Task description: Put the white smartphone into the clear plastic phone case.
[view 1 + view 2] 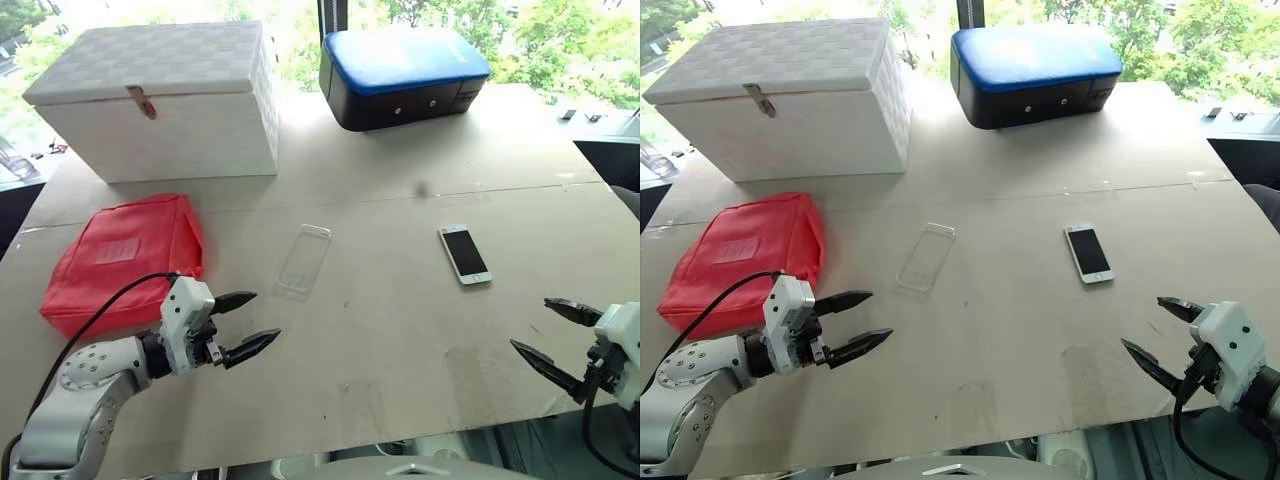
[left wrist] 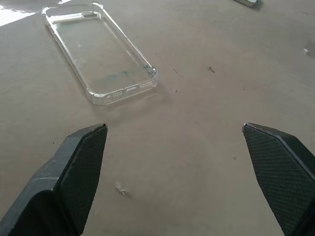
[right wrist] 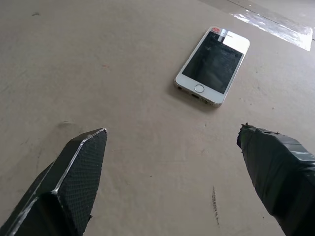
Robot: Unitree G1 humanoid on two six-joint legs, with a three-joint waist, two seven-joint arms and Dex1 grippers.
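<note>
Head view: one slim white smartphone (image 1: 464,255) with dark glossy screen lies flat, right of centre on the pale brown surface (image 1: 400,340). One clear plastic phone case (image 1: 304,260), a faint glossy outline, lies flat left of it, well apart.

Left wrist view: left pincer (image 2: 174,147) spread wide, empty, near the case's end.

Right wrist view: right pincer (image 3: 172,147) spread wide, empty, short of the phone.

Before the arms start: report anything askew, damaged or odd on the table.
Nothing stands out. The phone lies flat, screen up, and the clear case lies flat, open side up, apart from it. No visible damage.
</note>
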